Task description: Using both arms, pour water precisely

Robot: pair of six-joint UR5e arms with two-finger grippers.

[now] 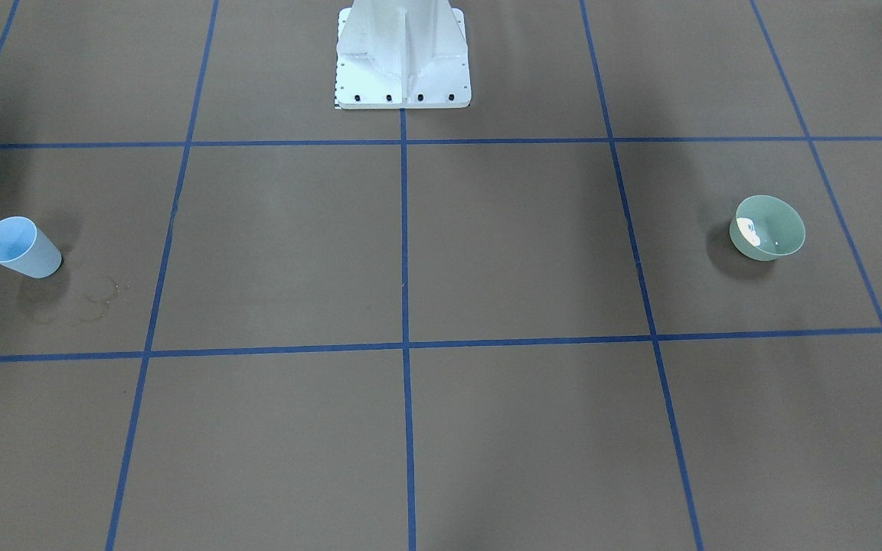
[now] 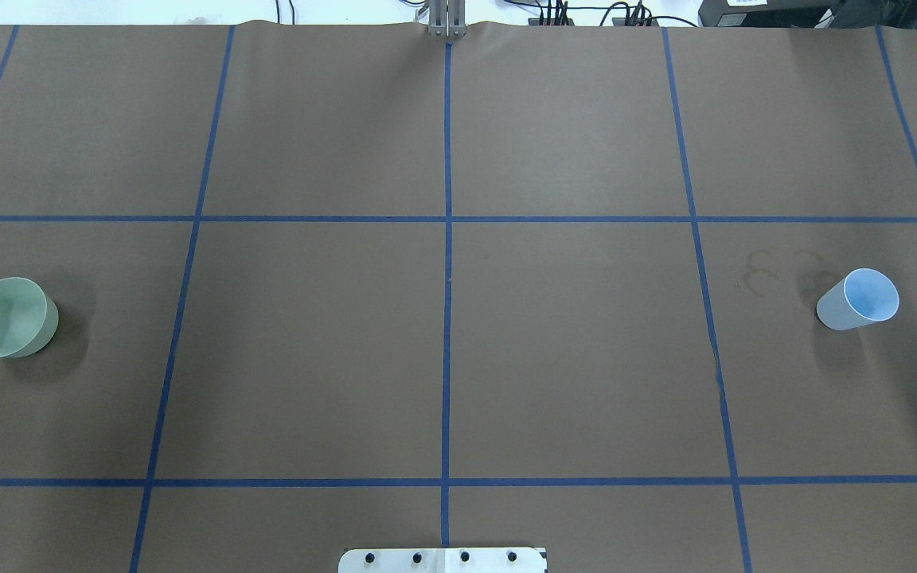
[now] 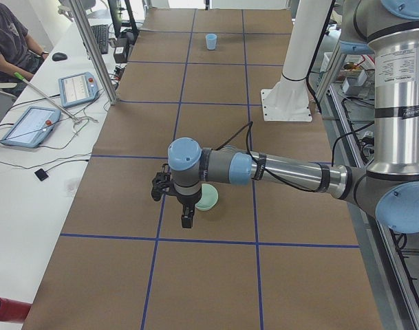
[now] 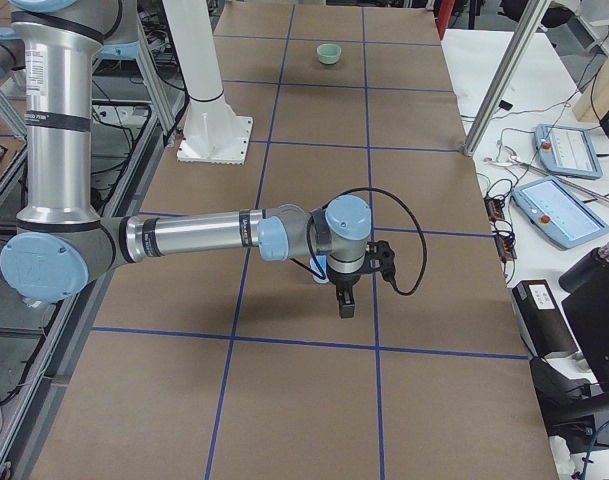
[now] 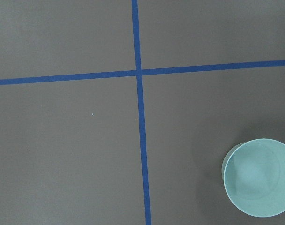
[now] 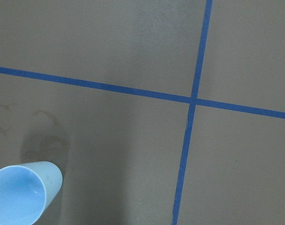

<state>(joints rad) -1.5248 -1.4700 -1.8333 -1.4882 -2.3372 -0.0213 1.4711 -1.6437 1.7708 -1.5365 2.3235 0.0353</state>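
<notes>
A light-blue cup [image 1: 20, 246] stands upright on the brown table, on my right side [image 2: 858, 299]. A pale green bowl [image 1: 767, 227] stands on my left side [image 2: 9, 317]. A white glint shows inside the bowl; I cannot tell water in either vessel. My left arm [image 3: 285, 172] reaches over the table, and its gripper [image 3: 175, 206] hangs above and beside the bowl [image 3: 208, 198]. My right arm [image 4: 194, 235] holds its gripper [image 4: 346, 300] above the cup, which it mostly hides. Neither gripper shows in the other views. I cannot tell whether they are open or shut.
The white bolted pedestal [image 1: 403, 61] stands at the robot-side edge. Dried ring stains [image 2: 761, 270] mark the paper by the cup. Blue tape lines [image 2: 447, 239] grid the table. Tablets [image 3: 75, 88] and a seated operator [image 3: 9, 41] are beyond the far edge.
</notes>
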